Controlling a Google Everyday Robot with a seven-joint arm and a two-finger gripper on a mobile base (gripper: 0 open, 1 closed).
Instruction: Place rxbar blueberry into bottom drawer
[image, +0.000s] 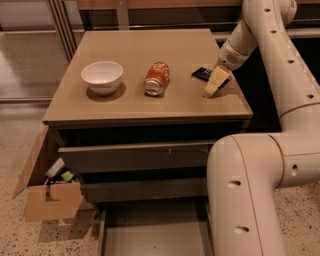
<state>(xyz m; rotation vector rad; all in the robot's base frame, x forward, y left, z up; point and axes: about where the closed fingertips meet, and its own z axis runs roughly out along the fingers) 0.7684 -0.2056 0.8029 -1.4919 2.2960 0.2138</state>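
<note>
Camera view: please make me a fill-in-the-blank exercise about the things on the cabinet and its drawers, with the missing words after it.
1. The orange-red can lies on its ____, between the bowl and the rxbar blueberry.
2. The gripper hangs at the rxbar blueberry, which lies on the ____ of the cabinet.
3. The bottom drawer stands ____, its grey floor showing.
4. The colour of the bowl is ____.

Missing words: side; top; open; white.
</note>
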